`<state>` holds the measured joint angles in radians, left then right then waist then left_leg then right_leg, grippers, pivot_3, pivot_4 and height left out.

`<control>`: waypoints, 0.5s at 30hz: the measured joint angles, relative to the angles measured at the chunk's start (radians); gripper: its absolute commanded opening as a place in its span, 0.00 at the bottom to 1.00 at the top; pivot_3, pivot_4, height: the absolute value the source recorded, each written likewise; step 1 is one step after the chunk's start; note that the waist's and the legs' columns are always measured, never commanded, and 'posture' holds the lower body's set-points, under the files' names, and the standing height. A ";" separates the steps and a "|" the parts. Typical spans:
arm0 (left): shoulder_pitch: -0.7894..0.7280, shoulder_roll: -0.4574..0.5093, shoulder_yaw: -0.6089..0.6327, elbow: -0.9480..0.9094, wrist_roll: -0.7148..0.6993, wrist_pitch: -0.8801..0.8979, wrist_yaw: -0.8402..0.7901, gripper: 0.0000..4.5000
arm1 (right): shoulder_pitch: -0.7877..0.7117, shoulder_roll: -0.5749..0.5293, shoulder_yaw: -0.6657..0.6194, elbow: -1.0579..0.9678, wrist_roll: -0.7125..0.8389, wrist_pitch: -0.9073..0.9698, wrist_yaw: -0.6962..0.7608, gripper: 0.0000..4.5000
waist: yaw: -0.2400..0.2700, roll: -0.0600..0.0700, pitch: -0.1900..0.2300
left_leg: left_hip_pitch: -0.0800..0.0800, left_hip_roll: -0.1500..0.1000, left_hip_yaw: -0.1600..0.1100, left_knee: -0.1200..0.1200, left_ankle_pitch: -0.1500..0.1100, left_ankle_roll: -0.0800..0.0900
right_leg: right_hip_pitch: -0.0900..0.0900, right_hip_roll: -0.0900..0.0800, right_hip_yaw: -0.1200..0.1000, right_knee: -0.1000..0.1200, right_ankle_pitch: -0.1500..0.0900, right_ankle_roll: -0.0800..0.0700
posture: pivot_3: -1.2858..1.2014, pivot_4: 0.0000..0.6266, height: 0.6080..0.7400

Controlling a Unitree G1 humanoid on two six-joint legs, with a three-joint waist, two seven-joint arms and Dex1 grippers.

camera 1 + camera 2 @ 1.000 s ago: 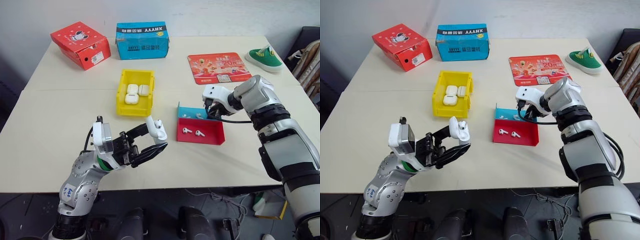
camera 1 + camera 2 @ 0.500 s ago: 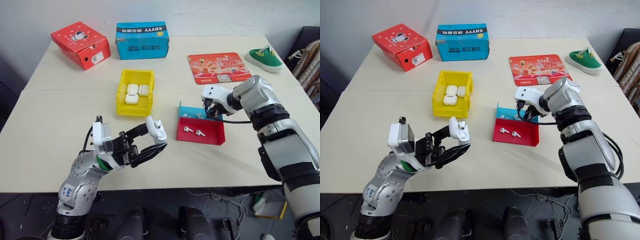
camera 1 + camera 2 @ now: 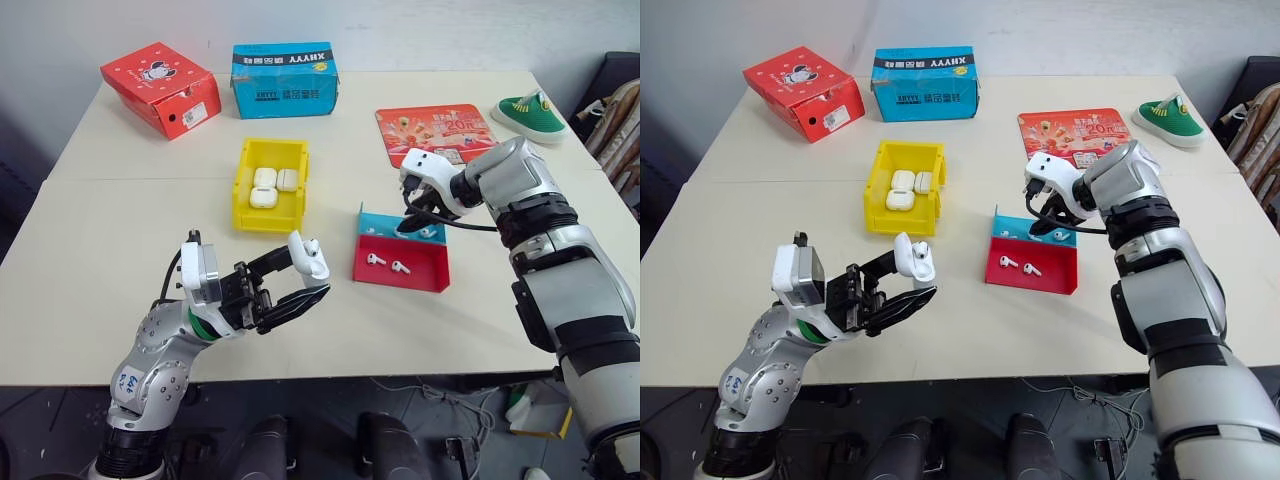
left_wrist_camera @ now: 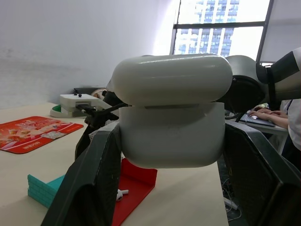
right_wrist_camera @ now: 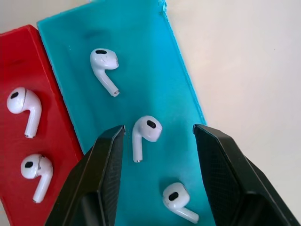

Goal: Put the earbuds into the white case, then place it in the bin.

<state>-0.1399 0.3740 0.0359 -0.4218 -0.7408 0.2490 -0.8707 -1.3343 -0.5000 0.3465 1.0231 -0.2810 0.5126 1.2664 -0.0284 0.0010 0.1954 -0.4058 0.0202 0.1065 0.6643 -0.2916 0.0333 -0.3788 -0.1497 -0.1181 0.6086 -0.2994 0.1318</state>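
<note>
The left gripper [image 3: 300, 283] clamps the white case [image 3: 309, 258] above the table's near edge, while the right gripper [image 5: 157, 136], jaws parted, straddles one of the earbuds [image 5: 144, 133] in the tray [image 3: 432, 272]: tiny, slick, best pinched across its bulb.

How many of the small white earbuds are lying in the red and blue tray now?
5. Three tiny glossy white earbuds lie in the blue part of the shallow plastic tray, two in the red part. The right pincer's fingers may hide others.
</note>
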 measured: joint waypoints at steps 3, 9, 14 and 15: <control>0.001 0.000 0.000 -0.001 0.000 0.000 0.001 0.61 | 0.002 0.003 0.000 -0.001 0.006 0.028 -0.011 0.52 | -0.001 0.000 0.000 | 0.000 0.000 0.000 0.000 0.000 0.000 | 0.000 0.000 0.000 0.000 0.000 0.000 | 0.52 0.24 1.00; 0.001 0.000 0.000 -0.003 0.000 0.000 0.004 0.61 | 0.025 0.024 -0.001 -0.016 0.016 0.079 -0.020 0.52 | -0.002 0.000 0.000 | 0.000 0.000 0.000 0.000 0.000 0.000 | -0.001 0.000 0.000 0.000 0.000 0.000 | 0.52 0.24 1.00; 0.004 0.000 0.000 -0.004 0.000 0.000 0.005 0.61 | 0.057 0.027 -0.001 -0.041 0.016 0.089 -0.038 0.52 | 0.000 0.000 0.000 | 0.000 0.000 0.001 0.000 0.000 0.000 | -0.001 0.000 0.000 0.000 0.000 0.000 | 0.52 0.24 1.00; 0.004 0.000 0.000 -0.004 0.000 0.000 0.006 0.61 | 0.057 0.027 -0.001 -0.044 0.016 0.095 -0.042 0.52 | -0.001 0.000 0.000 | 0.000 0.000 0.001 0.000 0.000 0.000 | -0.001 0.000 0.000 0.000 0.000 0.000 | 0.52 0.24 1.00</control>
<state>-0.1356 0.3738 0.0359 -0.4260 -0.7408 0.2492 -0.8652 -1.2777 -0.4727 0.3457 0.9795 -0.2650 0.6073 1.2242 -0.0292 0.0010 0.1954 -0.4059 0.0202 0.1071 0.6639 -0.2917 0.0332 -0.3793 -0.1496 -0.1176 0.6089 -0.2994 0.1318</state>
